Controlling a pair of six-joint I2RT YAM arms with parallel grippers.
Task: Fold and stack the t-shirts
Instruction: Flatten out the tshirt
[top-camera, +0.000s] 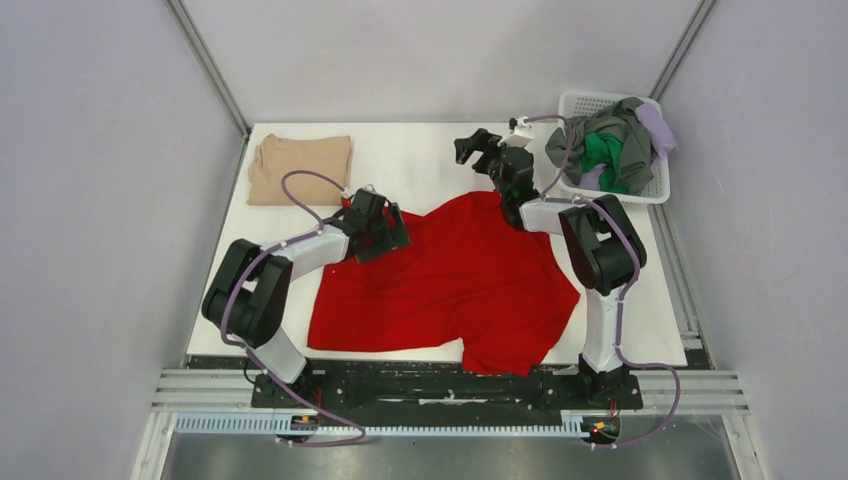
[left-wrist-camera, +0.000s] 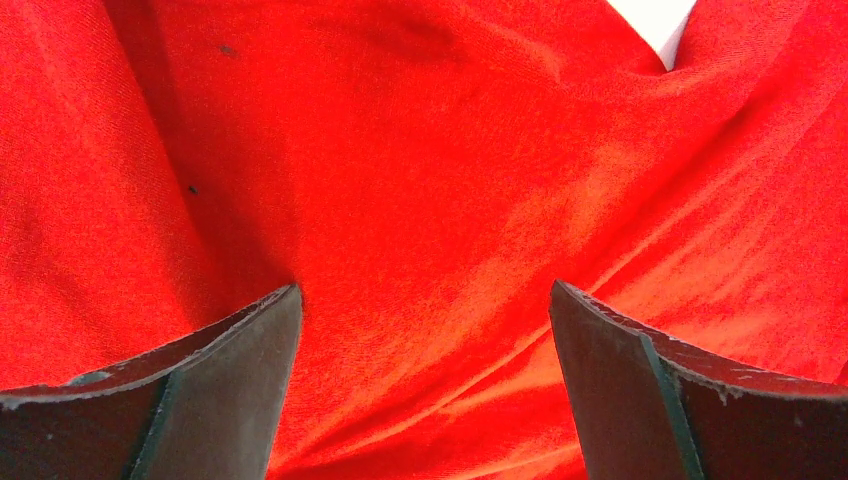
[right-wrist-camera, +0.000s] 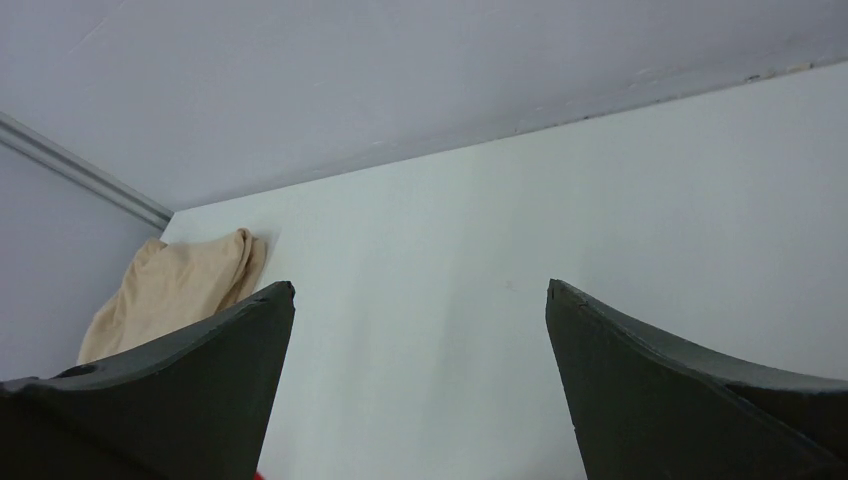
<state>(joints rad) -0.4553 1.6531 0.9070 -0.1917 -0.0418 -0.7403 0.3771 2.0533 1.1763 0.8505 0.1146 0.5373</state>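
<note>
From above, the red shirt is lying spread and rumpled across the middle of the white surface, its near corner reaching the front edge. The tan shirt is sitting folded at the far left corner. At the far right, the basket is holding the grey shirt, the green shirt and the lavender shirt in a heap. The left arm is reaching in over the red shirt's far left edge. The right arm is stretching past the shirt's far edge, and the right jaws are pointing towards the tan shirt.

At the left wrist, the left jaws are standing wide apart and gripping nothing. Red cloth is filling nearly the whole view below them, with a sliver of surface at the top right.

At the right wrist, the right jaws are likewise standing apart and empty. They are facing bare surface, with the tan shirt lying well beyond them by the wall.
</note>
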